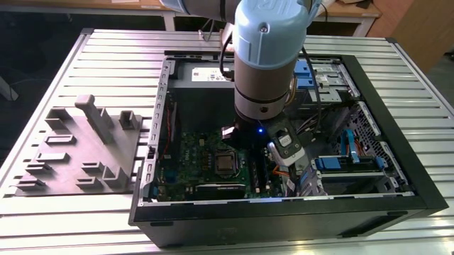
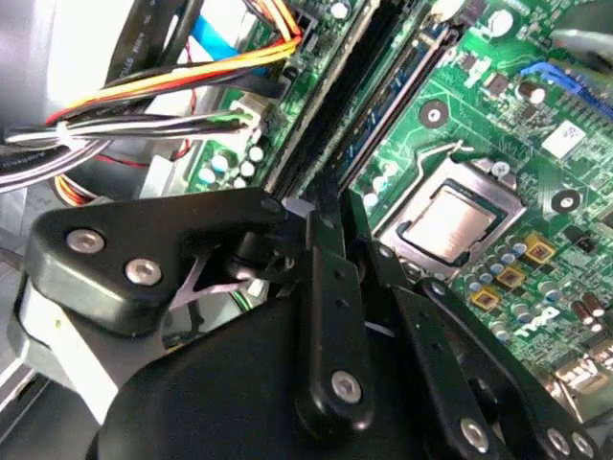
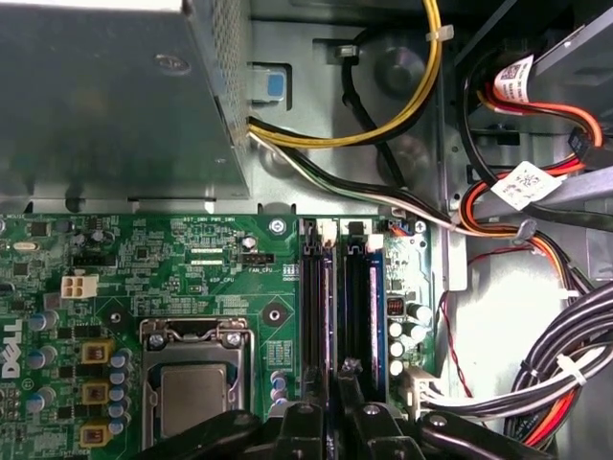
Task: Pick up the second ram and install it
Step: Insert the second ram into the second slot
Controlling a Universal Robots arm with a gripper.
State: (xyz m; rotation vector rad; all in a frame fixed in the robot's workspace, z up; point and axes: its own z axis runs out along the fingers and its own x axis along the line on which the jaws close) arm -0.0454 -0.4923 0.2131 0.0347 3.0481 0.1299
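Black 2-finger gripper (image 3: 337,383) is down inside the open black computer case (image 1: 397,175), over the long black memory slots (image 3: 316,297) of the green motherboard (image 3: 192,278). Fingers pinch together on the thin dark blue-green ram stick (image 3: 375,316), which stands in a slot beside the silver processor socket (image 3: 194,393).

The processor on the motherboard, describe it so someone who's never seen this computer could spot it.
Inside the open computer case, find the green motherboard. The processor is the flat silver square clamped in a metal frame, beside the long black memory slots. Its neighbours are slots and round capacitors; nothing else is a bare shiny square.
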